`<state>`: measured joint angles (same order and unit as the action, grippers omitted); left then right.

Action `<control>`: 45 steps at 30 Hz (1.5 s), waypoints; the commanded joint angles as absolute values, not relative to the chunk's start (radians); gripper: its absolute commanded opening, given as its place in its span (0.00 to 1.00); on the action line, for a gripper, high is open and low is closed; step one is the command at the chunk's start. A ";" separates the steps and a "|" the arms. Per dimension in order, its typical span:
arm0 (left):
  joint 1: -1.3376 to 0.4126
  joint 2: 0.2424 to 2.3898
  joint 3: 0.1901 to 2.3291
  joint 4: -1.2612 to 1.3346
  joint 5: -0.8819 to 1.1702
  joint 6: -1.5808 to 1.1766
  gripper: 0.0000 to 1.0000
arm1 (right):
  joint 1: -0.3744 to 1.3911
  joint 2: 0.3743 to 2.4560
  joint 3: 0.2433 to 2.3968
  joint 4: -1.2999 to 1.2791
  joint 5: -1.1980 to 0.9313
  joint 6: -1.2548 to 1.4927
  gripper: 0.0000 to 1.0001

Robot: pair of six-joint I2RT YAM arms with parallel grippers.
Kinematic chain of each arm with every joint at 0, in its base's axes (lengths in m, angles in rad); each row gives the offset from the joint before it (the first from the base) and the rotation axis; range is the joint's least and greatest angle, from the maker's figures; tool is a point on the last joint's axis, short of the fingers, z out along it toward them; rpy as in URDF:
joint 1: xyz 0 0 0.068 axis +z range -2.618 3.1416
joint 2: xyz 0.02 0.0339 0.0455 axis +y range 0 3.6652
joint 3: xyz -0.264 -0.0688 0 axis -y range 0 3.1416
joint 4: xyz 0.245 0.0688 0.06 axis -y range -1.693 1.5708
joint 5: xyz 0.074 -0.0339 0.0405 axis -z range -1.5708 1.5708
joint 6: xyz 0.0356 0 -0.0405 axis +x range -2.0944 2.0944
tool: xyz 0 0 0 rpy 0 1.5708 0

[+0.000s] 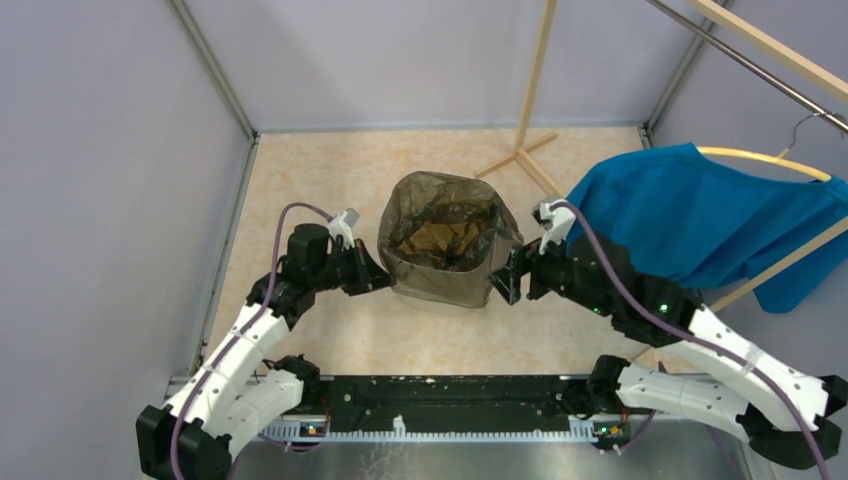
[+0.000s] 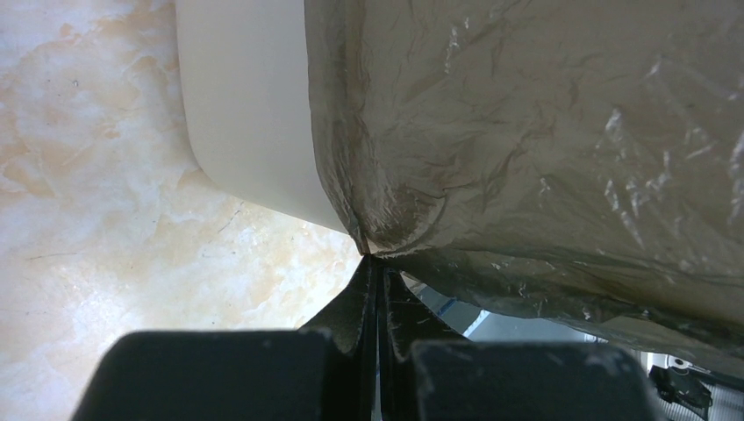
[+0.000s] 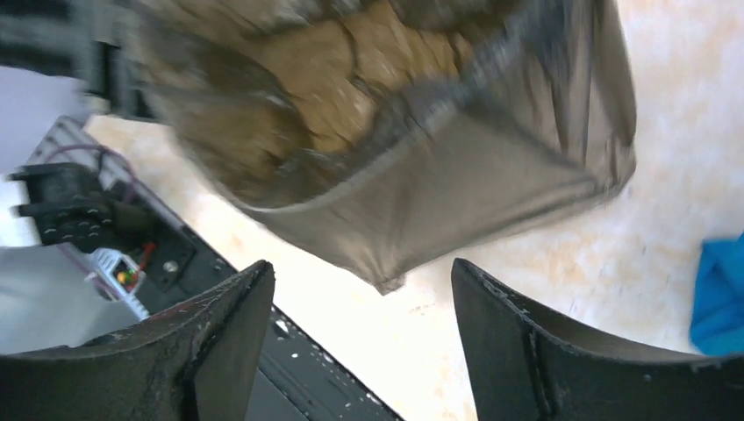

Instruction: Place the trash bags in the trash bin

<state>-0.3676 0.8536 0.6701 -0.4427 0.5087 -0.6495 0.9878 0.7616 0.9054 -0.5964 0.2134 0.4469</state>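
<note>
The grey-brown trash bag (image 1: 440, 265) lines the trash bin and hangs over its rim and outer sides. The cream bin wall (image 2: 250, 114) shows bare only in the left wrist view, beside the bag (image 2: 544, 132). My left gripper (image 1: 385, 282) is shut on the bag's lower left edge (image 2: 375, 254), pinching the film at the bin's side. My right gripper (image 1: 503, 285) is open and empty (image 3: 361, 281), a little off the bag's lower right corner (image 3: 386, 281). The bag mouth (image 3: 351, 70) shows crumpled brown inside.
A blue garment (image 1: 700, 215) hangs on a hanger at the right, close behind my right arm. A wooden stand (image 1: 530, 150) rises behind the bin. Grey walls (image 1: 100, 200) close in the beige floor. A black rail (image 1: 440, 400) runs along the near edge.
</note>
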 commanded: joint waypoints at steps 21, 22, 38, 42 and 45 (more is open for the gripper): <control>-0.364 0.845 0.625 -0.353 0.516 -0.609 0.00 | 0.996 1.642 1.594 -0.775 0.180 0.125 0.27; -0.365 0.845 0.625 -0.354 0.514 -0.608 0.00 | 0.996 1.657 1.588 -0.770 0.179 0.123 0.27; -0.364 0.838 0.625 -0.356 0.487 -0.590 0.00 | 0.921 1.727 1.398 -0.579 -0.015 0.196 0.00; -0.365 0.849 0.629 -0.353 0.492 -0.591 0.00 | 0.900 1.754 1.395 -0.571 -0.040 0.198 0.00; -0.365 0.855 0.634 -0.346 0.498 -0.596 0.00 | 0.898 1.782 1.398 -0.568 -0.047 0.193 0.00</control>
<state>-0.3676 0.8429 0.6258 -0.3912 0.4992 -0.6033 0.9028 1.7538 1.3949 -0.6121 -0.0105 0.1860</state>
